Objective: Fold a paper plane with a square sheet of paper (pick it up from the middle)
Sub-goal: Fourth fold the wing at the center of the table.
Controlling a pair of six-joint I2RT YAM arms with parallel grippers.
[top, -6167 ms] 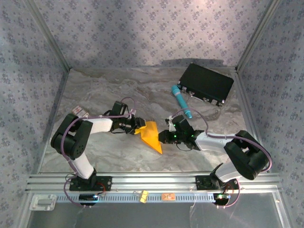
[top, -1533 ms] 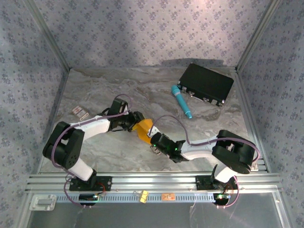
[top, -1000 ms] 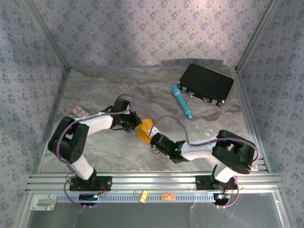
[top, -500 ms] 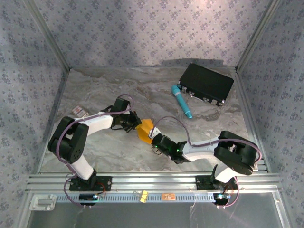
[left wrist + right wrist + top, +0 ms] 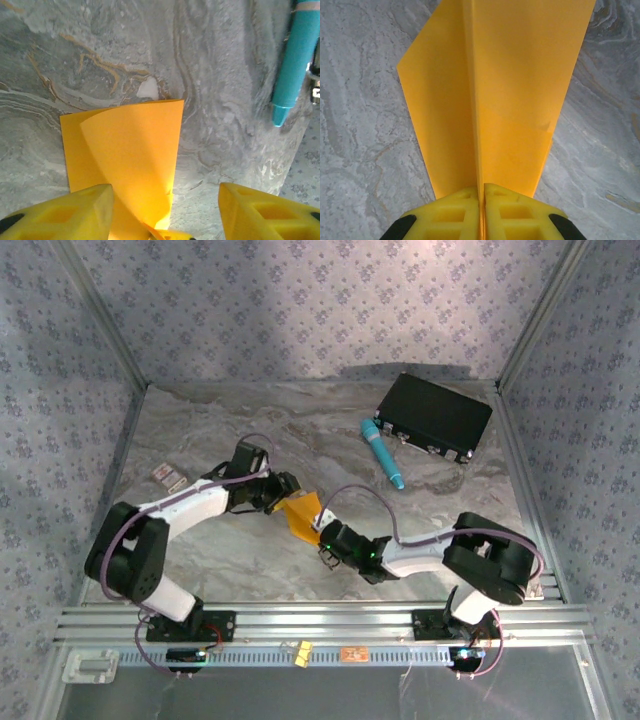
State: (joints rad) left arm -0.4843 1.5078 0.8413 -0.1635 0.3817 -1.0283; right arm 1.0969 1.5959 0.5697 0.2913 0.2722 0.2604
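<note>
The orange-yellow sheet of paper (image 5: 302, 513) lies mid-table, folded into a plane-like wedge with a centre crease. My right gripper (image 5: 322, 534) is at its near end. In the right wrist view the right gripper (image 5: 481, 210) is shut on the upright centre crease of the paper (image 5: 510, 85), whose two flaps spread flat on the marble. My left gripper (image 5: 288, 491) is at the paper's far-left end. In the left wrist view the left gripper (image 5: 162, 212) stands open, its fingers either side of a curled flap of the paper (image 5: 130, 150) without pinching it.
A teal pen-like cylinder (image 5: 383, 453) lies behind the paper to the right and shows in the left wrist view (image 5: 295, 60). A black box (image 5: 434, 416) sits at the back right. A small white-and-red card (image 5: 168, 476) lies near the left wall.
My left gripper has opened and let go of the paper flap, and the left arm has shifted a little. The right gripper stays shut on the crease.
</note>
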